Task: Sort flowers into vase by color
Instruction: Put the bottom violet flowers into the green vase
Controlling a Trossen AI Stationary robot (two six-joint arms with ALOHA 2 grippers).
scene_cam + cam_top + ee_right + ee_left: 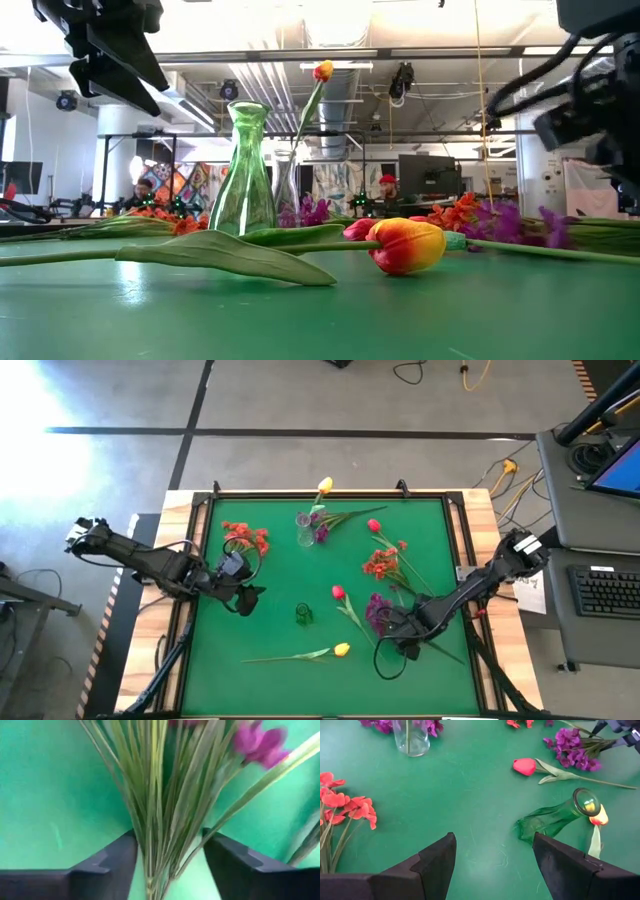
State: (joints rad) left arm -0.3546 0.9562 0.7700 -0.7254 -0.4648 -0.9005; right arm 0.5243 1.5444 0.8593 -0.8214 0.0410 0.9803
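Observation:
A clear glass vase (304,530) stands at the mat's far middle with a yellow tulip (324,486) in it. A green glass vase (303,614) stands mid-mat. Loose on the mat lie orange-red sprays (245,538) (382,563), pink-red tulips (338,592) (373,526), a yellow tulip (341,650) and purple sprays (378,608). My left gripper (492,842) hovers open at the mat's left, with nothing between its fingers. My right gripper (170,840) points down over a loose purple spray's stems (165,820), one finger on each side. My right gripper comes from above, pointing down, with the purple spray's bundle of green stems (160,855) between its two fingers, which lie across the stems. The stems rest on the mat. Whether the fingers touch them, I cannot tell.
The mat's raised frame (330,496) borders the work area. A black cable loop (390,660) lies near my right gripper. Bare green mat lies at the near left (230,670). Desks with a keyboard (605,590) stand beyond the table's right edge.

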